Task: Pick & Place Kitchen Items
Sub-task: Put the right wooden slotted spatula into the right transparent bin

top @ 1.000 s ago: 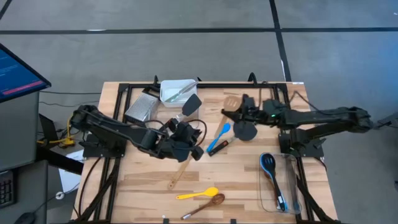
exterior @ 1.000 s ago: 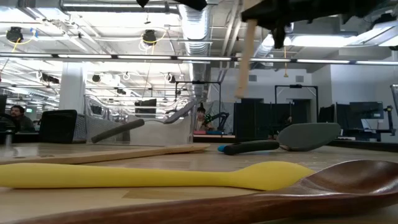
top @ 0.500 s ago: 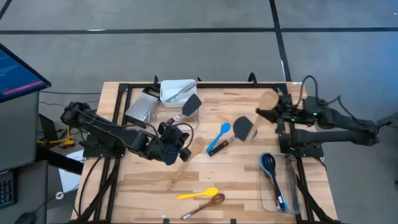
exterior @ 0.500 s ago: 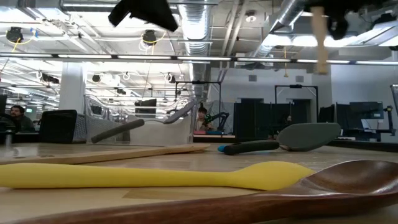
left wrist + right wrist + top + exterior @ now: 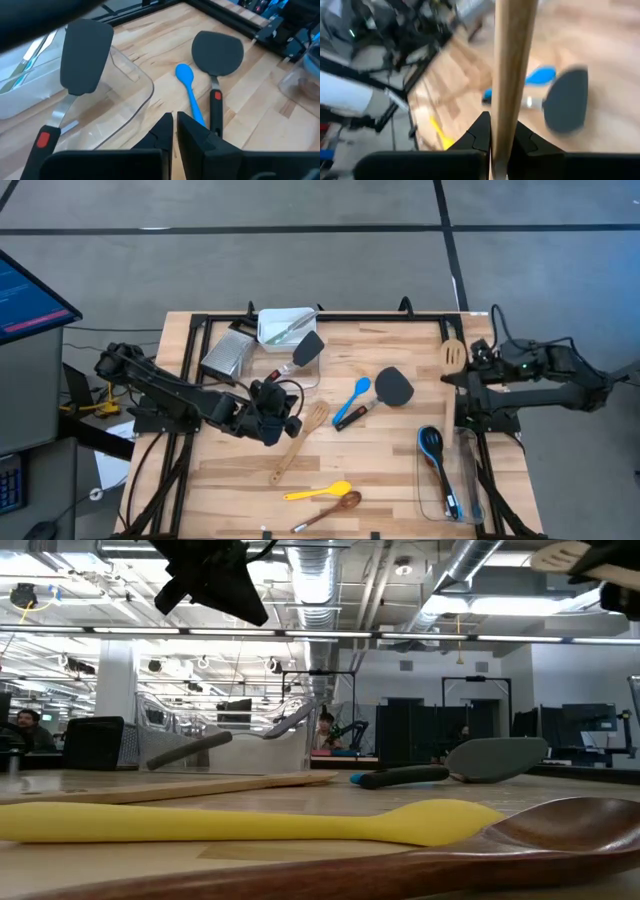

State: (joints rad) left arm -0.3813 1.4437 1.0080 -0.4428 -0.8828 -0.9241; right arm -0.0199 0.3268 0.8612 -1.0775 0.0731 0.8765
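Right gripper (image 5: pixel 470 358) sits at the far right edge of the desk (image 5: pixel 390 465), clamped on the handle of a wooden slotted turner (image 5: pixel 452 354), which is lifted clear of the surface; in the right wrist view the handle runs straight up between the two fingers (image 5: pixel 481 134). Left gripper (image 5: pixel 283 406) hovers over the middle-left of the desk with its fingers pressed together and nothing between them, just beside the head of a wooden fork-spatula (image 5: pixel 296 442) lying on the desk. Nearby rest a blue silicone spoon (image 5: pixel 352 400) and a black spatula (image 5: pixel 394 386), side by side. Another black spatula (image 5: pixel 305 350) lies near a white tub (image 5: pixel 283 326) at the far edge. A yellow spoon (image 5: pixel 317 492) and a dark wooden spoon (image 5: pixel 328 510) lie at the near edge.
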